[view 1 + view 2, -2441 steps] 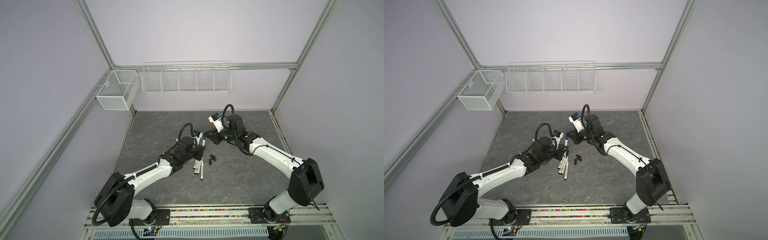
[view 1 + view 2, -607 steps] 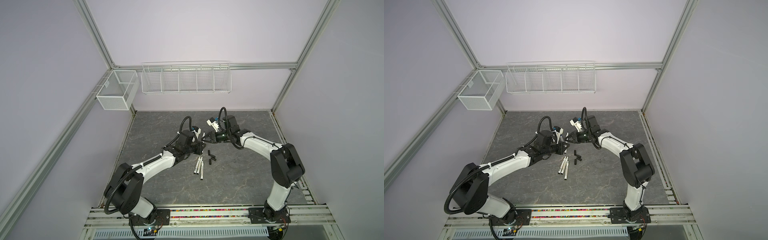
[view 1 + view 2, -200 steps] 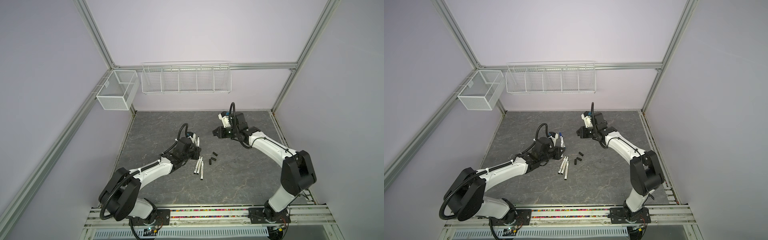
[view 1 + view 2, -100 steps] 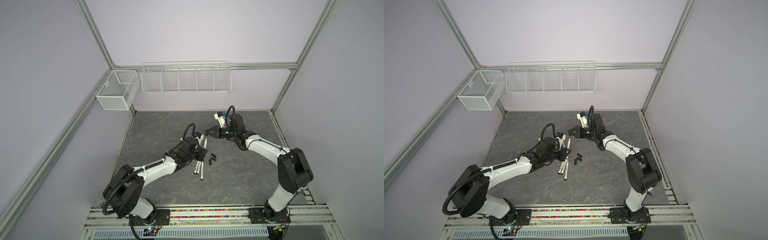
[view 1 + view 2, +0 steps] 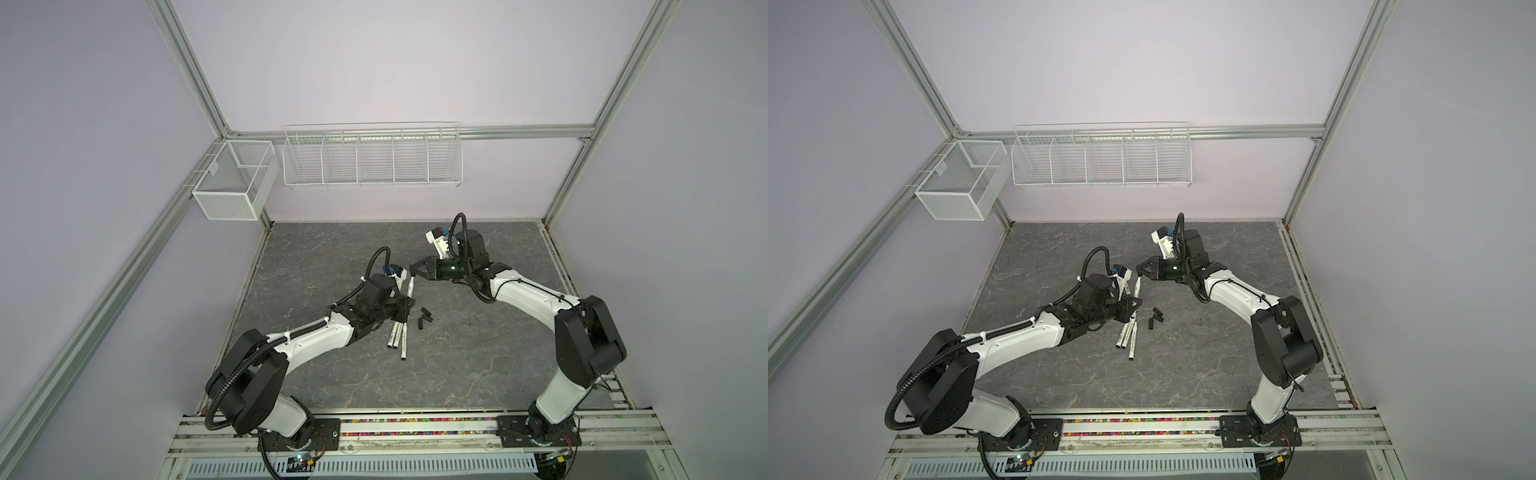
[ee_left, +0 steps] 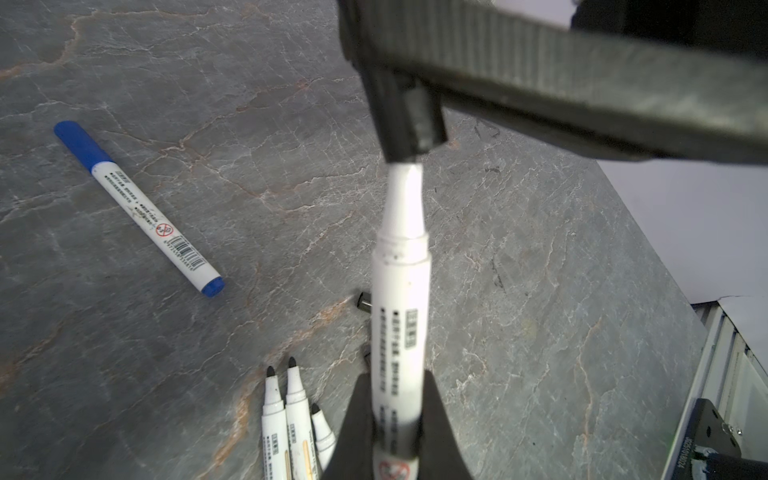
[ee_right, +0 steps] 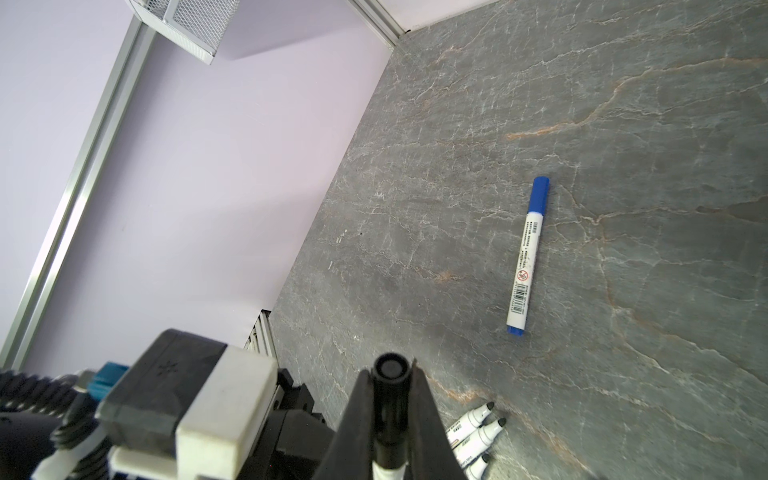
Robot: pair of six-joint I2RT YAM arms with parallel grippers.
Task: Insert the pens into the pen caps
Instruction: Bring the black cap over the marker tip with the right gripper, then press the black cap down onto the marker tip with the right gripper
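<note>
My left gripper (image 6: 395, 376) is shut on a white pen (image 6: 401, 316), gripping its barrel. The pen points up toward my right gripper (image 7: 390, 370), which is shut on a black pen cap (image 7: 390, 395). The pen's tip is hidden inside the cap's mouth (image 6: 405, 124), while its tapered nose and collar still show. In both top views the two grippers (image 5: 405, 309) (image 5: 413, 272) meet above mid-table. Three uncapped pens (image 5: 397, 336) (image 6: 286, 419) lie side by side under the left gripper. Loose black caps (image 5: 424, 322) (image 5: 1155, 318) lie just to their right.
A pen with a blue cap on it (image 6: 137, 208) (image 7: 525, 257) lies alone on the grey stone table (image 5: 457, 374). A wire rack (image 5: 372, 156) and a mesh basket (image 5: 232, 178) hang on the back and left walls above the table.
Over the last second both arms have come together. The left gripper moved the pen to the right, the right gripper swung left with the cap, and the cap now sits over the pen's tip.
</note>
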